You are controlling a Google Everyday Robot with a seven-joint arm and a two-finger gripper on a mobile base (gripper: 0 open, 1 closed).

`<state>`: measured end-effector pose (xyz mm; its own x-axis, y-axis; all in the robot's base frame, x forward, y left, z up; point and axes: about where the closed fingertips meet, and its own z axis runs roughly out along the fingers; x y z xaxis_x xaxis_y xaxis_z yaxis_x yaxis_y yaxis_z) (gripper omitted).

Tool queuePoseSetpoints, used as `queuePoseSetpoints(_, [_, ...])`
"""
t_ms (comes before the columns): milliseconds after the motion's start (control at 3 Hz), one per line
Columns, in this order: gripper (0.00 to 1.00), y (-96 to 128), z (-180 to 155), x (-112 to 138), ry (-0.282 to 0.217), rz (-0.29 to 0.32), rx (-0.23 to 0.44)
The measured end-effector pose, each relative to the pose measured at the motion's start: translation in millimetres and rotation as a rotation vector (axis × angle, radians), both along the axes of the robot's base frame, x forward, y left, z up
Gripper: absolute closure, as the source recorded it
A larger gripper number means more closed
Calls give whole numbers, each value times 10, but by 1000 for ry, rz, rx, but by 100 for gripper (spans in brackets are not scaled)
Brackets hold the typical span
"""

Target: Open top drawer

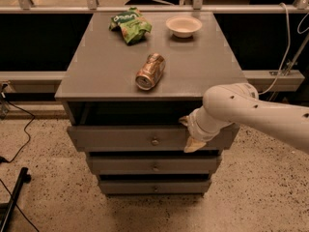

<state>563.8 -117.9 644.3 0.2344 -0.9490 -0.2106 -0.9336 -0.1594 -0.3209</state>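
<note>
The top drawer (120, 138) is the widest grey front of the cabinet, with a small round knob (155, 141) at its centre. A dark gap shows above its front, under the cabinet top. My gripper (189, 133) is at the right part of this drawer front, to the right of the knob. It is open, with one finger (184, 121) at the front's upper edge and the other (194, 145) at its lower edge. My white arm (251, 112) reaches in from the right.
On the cabinet top (96, 71) lie a tipped can (150, 71), a green snack bag (130, 25) and a white bowl (183, 26). Two narrower drawers (154, 166) sit below the top one. Cables (19, 144) and a dark stand (14, 197) lie on the floor at left.
</note>
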Motion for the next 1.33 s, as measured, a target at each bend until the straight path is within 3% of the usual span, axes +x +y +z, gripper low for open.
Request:
queuePoseSetpoints(667, [38,-127,287,-807,78,12,-11])
queuePoseSetpoints(1333, [34,-419,538,-1650,180,-59,-11])
